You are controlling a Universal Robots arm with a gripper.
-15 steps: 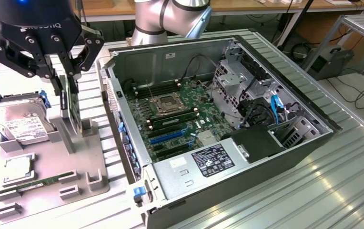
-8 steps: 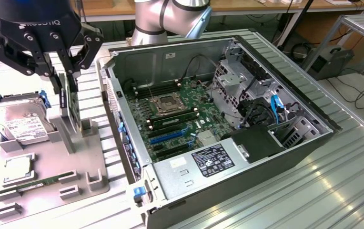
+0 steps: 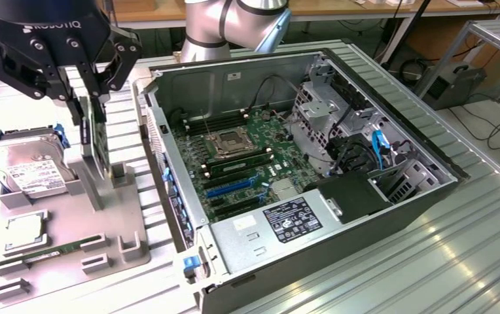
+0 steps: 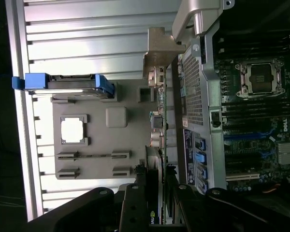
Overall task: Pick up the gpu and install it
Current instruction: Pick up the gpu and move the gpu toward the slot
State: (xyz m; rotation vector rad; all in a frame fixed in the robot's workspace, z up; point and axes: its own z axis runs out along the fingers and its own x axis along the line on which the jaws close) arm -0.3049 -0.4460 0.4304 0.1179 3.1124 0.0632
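Note:
The gpu [image 3: 95, 147] is a thin dark green card standing on edge over the grey holder plate [image 3: 101, 226], on the side nearest the computer case. In the wrist view the gpu [image 4: 160, 121] is seen edge-on, with its silver bracket [image 4: 159, 55] at the far end. My black gripper [image 3: 88, 98] comes down on it from above, one finger on each face of the card, shut on it. The gripper [image 4: 157, 195] clamps the card's near end. I cannot tell whether the card's lower edge still rests in the holder.
On the holder plate [image 4: 116, 145] stand a silver hard drive [image 3: 27, 167] with blue rails, a CPU [image 3: 25, 232] and a RAM stick [image 3: 45, 255]. The open computer case [image 3: 390, 196] lies to the exterior view's right, its motherboard [image 3: 241, 163] and blue slots [image 3: 232, 186] exposed.

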